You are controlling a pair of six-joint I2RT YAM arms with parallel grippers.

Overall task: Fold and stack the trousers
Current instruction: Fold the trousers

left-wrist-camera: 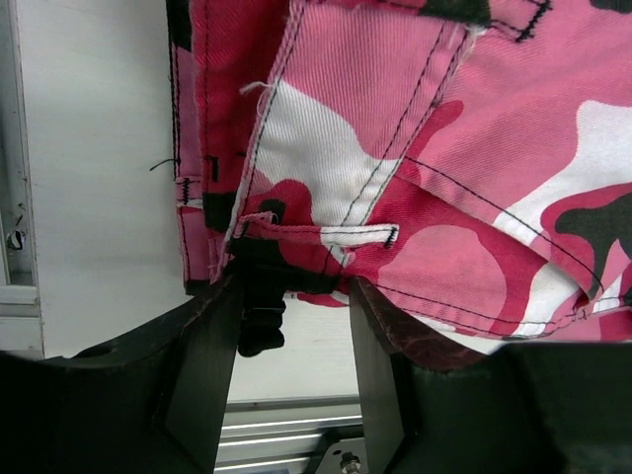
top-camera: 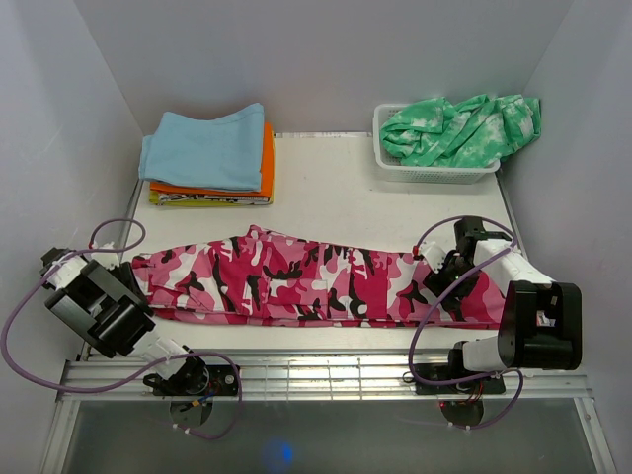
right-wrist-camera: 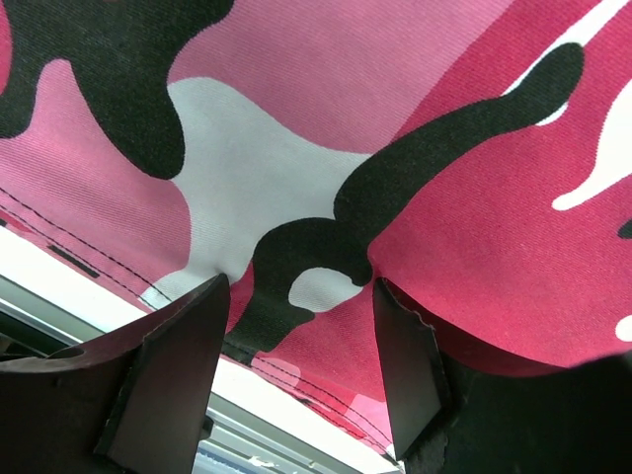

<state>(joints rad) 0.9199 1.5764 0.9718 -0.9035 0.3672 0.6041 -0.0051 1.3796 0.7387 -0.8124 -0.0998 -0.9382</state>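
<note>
The pink camouflage trousers [top-camera: 316, 281] lie stretched out flat across the near half of the table, waist to the left and leg ends to the right. My left gripper [top-camera: 138, 288] is at the waist end. In the left wrist view it [left-wrist-camera: 291, 288] is open, its fingers [left-wrist-camera: 209, 365] on either side of the waistband edge and a belt loop [left-wrist-camera: 355, 235]; a black tab hangs between them. My right gripper [top-camera: 442, 281] is over the leg end. In the right wrist view it [right-wrist-camera: 301, 284] is open, with the trousers' fabric [right-wrist-camera: 326, 178] lying across the fingertips.
A stack of folded clothes [top-camera: 209, 153], light blue over orange and yellow, sits at the back left. A white basket [top-camera: 434, 173] with a green-and-white tie-dye garment [top-camera: 459, 128] stands at the back right. A metal rail [top-camera: 326, 370] runs along the front edge.
</note>
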